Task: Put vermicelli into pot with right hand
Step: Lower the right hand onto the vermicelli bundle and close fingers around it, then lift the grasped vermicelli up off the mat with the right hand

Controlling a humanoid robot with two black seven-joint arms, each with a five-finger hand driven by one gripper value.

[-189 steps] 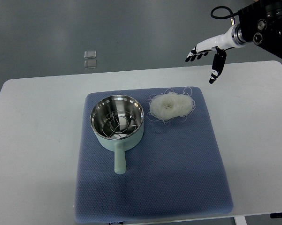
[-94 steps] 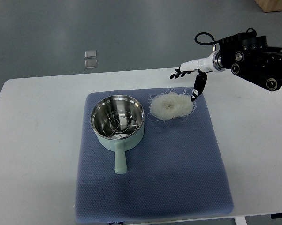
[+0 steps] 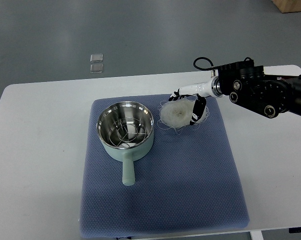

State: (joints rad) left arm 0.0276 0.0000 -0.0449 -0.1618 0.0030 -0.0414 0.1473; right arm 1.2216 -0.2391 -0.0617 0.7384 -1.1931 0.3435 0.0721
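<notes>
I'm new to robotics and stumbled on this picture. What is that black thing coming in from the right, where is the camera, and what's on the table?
It is one camera, looking steeply down from the robot's own side. The black machinery is the robot's right arm, ending in a small fingered right hand. That hand is down at a white nest of vermicelli, fingers around its far and right edges; whether it grips yet is unclear. Beside the noodles, to the left, stands a pale green pot with a shiny inside and a wire rack. Both sit on a blue mat on a white table. The left arm is out of view.
</notes>
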